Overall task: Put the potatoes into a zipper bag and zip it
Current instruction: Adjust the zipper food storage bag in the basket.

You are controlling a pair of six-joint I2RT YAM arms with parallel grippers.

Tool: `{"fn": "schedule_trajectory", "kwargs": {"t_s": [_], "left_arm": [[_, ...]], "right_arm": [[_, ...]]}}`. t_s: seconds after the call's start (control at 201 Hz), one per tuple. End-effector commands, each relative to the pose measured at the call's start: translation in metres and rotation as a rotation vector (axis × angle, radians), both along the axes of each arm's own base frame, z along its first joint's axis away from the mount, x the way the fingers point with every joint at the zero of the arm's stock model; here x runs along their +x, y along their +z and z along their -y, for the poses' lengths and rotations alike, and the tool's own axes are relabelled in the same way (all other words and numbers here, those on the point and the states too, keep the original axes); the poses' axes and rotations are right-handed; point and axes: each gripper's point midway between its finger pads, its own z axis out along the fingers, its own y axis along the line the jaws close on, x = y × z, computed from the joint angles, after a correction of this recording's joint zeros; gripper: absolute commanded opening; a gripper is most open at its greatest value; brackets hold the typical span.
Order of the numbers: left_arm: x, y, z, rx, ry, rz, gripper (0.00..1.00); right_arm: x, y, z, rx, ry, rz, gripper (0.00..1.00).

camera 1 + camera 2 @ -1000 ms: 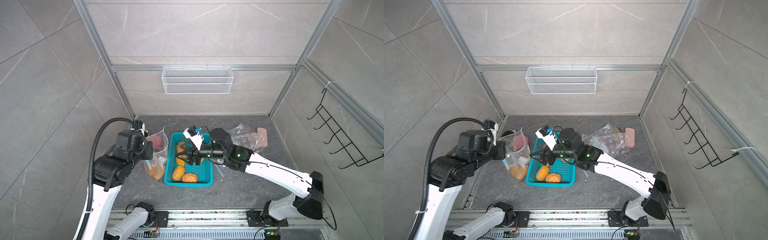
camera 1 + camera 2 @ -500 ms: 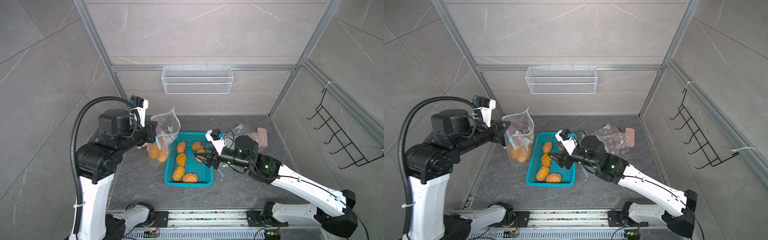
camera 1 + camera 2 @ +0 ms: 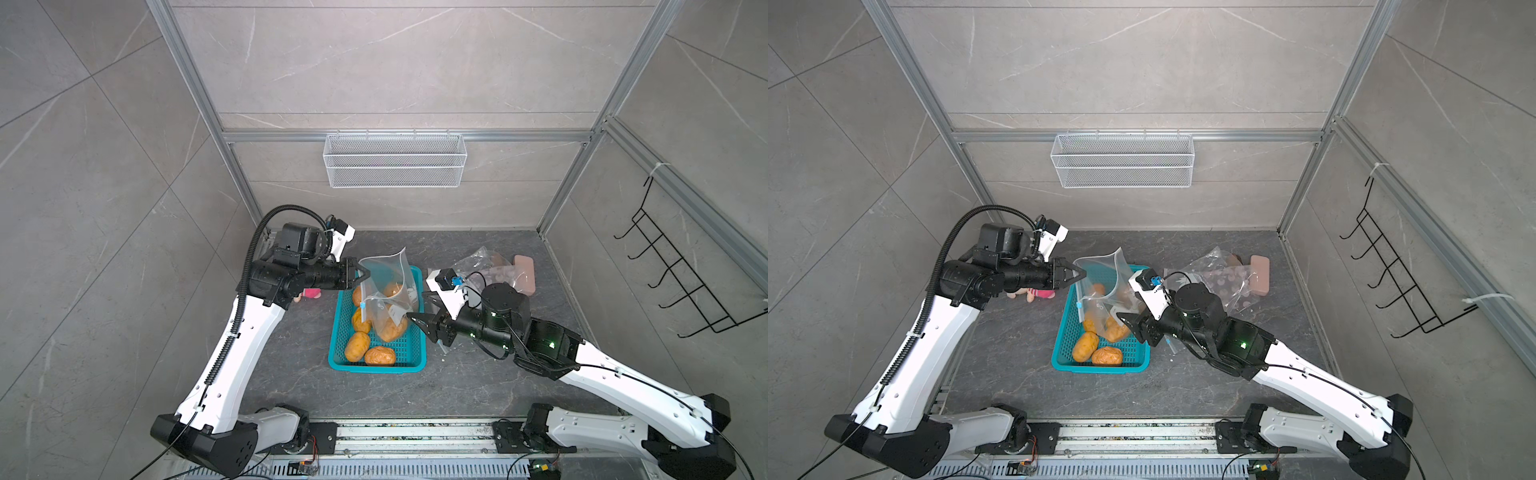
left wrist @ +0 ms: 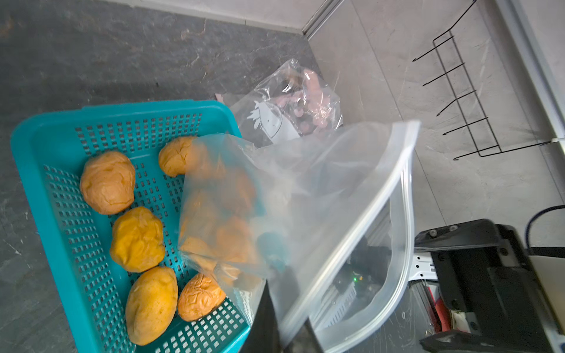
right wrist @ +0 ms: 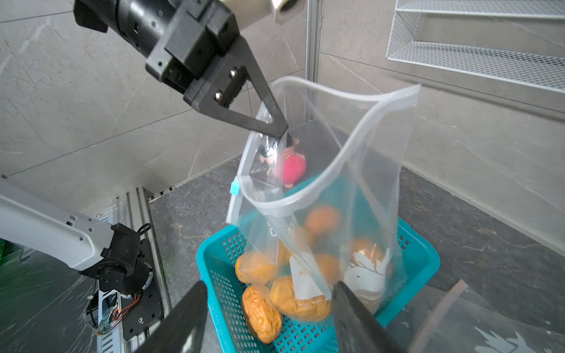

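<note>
Potatoes (image 4: 137,239) are in two places. Five lie loose toward the left and front rims of the teal basket (image 3: 376,368). Several more sit in the bottom of the zipper bag (image 5: 336,183), too blurred through the plastic for me to count.

My left gripper (image 3: 365,274) is clamped on the bag's zipper rim and holds it up over the right half of the basket. The loaded bottom hangs down inside the basket walls; whether it rests on the mesh I cannot tell. The mouth gapes wide toward my right gripper (image 5: 269,284), and the blue slider (image 5: 234,187) sits at the end of the track below the left gripper.

The right gripper stands at the basket's right rim, jaws spread and gripping nothing. The bag's lower part shows between its fingers, but I cannot tell whether either finger touches the plastic.

The basket sits mid-worktop (image 3: 374,395), with bare stone running from its front rim to the worktop's front edge. On its left, bare stone reaches as far as the pink doll (image 3: 1040,295), which lies under the left arm (image 3: 913,353) near the left edge. Toward the back right corner lies a second crumpled bag (image 3: 490,266).
</note>
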Motion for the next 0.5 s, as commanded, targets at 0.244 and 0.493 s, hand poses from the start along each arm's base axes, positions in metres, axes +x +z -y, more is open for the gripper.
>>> {"fn": "schedule_trajectory", "kwargs": {"t_s": [0.244,0.493], "left_arm": [[-0.042,-0.031,-0.004,-0.004,-0.102,-0.004,0.0],[-0.065,-0.054,-0.008,0.01,-0.152,-0.021,0.0]], "right_arm": [[-0.005,-0.006,-0.007,-0.131,0.095,0.105,0.66],[-0.017,-0.001,-0.017,-0.196,0.236,0.236,0.63]]}}
